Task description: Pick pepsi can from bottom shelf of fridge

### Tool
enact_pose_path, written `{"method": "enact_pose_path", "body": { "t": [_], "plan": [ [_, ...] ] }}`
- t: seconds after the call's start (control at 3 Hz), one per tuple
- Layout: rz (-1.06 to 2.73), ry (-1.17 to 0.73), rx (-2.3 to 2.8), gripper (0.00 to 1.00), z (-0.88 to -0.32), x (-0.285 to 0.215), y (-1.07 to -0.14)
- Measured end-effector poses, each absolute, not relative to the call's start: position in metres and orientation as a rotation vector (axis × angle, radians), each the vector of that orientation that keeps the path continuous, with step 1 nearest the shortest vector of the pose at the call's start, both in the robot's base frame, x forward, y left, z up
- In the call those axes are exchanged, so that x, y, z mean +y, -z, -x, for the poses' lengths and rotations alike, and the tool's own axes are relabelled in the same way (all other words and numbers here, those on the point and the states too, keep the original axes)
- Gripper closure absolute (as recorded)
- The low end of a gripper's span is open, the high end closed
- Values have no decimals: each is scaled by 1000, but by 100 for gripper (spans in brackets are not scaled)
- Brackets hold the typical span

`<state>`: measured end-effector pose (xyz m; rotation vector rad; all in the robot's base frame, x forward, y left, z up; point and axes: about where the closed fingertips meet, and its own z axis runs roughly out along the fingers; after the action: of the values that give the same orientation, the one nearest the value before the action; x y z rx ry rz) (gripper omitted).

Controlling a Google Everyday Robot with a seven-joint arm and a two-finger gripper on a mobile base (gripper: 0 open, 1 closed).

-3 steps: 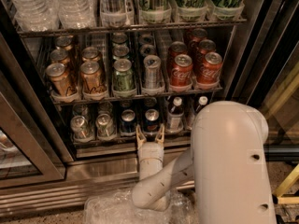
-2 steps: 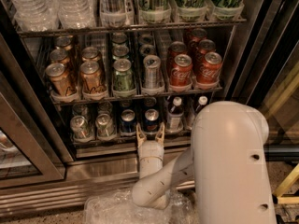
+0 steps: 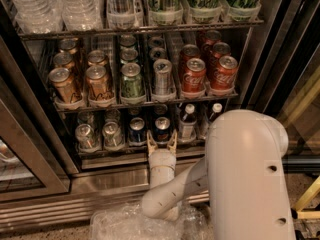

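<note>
Drinks fridge point(image 3: 100, 181) standing open, white arm point(image 3: 250, 184) reaching in low.
At the front edge of the bottom shelf point(image 3: 100, 153) sits the gripper point(image 3: 161, 139), fingers spread either side of the right-hand pepsi can point(image 3: 161, 126), not clamped; a second blue can point(image 3: 137, 129) stands just left.

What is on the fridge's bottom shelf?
Front row, left to right: two silver cans, two pepsi cans, two white-capped bottles. The gripper, fingers open, is at the right pepsi can. Rows behind are mostly covered.
</note>
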<state>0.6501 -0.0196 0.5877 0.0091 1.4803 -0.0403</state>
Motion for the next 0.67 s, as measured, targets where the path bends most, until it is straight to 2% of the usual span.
{"method": "enact_pose_path", "body": {
  "t": [0.67],
  "plan": [
    [-26, 47, 1468, 33, -661, -23, -589]
  ]
}}
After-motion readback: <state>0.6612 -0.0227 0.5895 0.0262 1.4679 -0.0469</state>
